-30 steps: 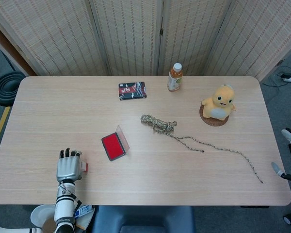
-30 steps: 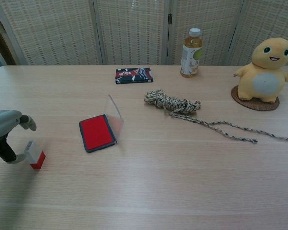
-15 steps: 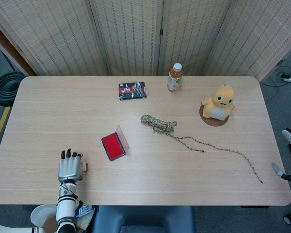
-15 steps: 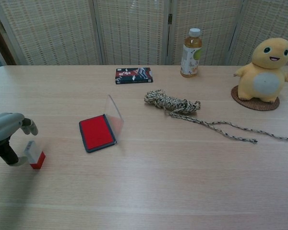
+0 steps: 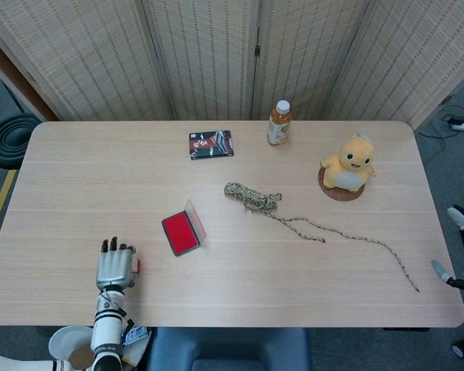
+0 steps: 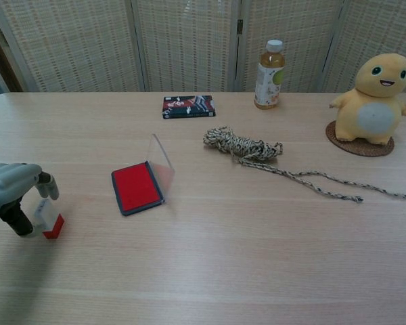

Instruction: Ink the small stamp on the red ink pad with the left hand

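Wooden table (image 5: pixel 77 178): stamp (image 6: pixel 48 218), ink pad (image 6: pixel 137 187), rope (image 6: pixel 243 145)

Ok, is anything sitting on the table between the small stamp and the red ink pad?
Nothing visible. The small stamp at the left hand has bare table between it and the red ink pad.

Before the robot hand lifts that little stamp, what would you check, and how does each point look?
1. Left robot hand at the small stamp: ok, its fingers close around it.
2. Firm hold: cannot tell; contact is partly hidden.
3. Stamp upright, red base down on the table: ok.
4. Red ink pad open, lid raised: ok.
5. Path from stamp to pad: ok, bare tabletop between them; the rope lies beyond the pad.
6. Right robot hand out of the way: cannot tell; not visible.
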Tool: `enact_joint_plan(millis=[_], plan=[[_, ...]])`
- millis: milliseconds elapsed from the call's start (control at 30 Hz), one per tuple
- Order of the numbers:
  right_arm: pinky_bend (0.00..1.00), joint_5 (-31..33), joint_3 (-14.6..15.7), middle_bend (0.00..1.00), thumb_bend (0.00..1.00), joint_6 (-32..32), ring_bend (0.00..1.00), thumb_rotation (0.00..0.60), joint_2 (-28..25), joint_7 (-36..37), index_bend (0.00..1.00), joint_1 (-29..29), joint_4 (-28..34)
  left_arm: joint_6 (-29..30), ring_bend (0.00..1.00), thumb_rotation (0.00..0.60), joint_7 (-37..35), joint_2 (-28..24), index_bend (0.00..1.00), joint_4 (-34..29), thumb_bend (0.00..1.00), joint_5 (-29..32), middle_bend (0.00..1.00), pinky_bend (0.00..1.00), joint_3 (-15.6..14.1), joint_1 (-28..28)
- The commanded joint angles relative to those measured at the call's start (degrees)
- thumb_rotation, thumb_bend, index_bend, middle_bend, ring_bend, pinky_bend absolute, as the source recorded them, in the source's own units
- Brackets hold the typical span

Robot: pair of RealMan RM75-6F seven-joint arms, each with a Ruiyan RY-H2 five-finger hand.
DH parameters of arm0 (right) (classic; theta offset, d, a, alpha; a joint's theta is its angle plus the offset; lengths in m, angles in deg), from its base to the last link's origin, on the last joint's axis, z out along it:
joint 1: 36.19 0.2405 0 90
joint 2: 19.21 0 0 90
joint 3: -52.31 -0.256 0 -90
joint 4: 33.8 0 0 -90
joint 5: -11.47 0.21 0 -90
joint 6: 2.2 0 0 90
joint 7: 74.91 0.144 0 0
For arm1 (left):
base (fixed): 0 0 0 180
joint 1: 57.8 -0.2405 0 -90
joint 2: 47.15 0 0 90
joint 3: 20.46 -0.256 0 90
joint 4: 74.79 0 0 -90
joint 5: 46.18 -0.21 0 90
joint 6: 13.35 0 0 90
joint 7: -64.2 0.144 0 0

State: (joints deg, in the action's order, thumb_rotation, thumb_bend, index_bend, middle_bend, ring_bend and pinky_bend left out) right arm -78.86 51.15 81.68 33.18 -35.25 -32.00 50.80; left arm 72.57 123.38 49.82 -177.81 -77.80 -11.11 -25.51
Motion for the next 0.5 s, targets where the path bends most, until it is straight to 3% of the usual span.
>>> enact_joint_plan(millis=[33, 500], plan=[[0.00, 0.09, 0.01, 0.00, 0.31, -0.09, 0.00, 0.600, 0.01, -0.10, 0.00, 0.03, 0.03, -0.16, 0.00, 0.600, -0.23, -0.08, 0.30, 0.14, 0.31, -0.06, 0.26, 0.00, -0.10, 0.00], [0.00, 0.17, 0.14, 0.00, 0.31, -0.07, 0.00, 0.600, 0.11, -1.60, 0.00, 0.02, 0.67, -1.48, 0.02, 0.600, -2.21, -0.89, 0.35, 0.81, 0.31, -0.47, 0.31, 0.00, -0.64, -0.30]])
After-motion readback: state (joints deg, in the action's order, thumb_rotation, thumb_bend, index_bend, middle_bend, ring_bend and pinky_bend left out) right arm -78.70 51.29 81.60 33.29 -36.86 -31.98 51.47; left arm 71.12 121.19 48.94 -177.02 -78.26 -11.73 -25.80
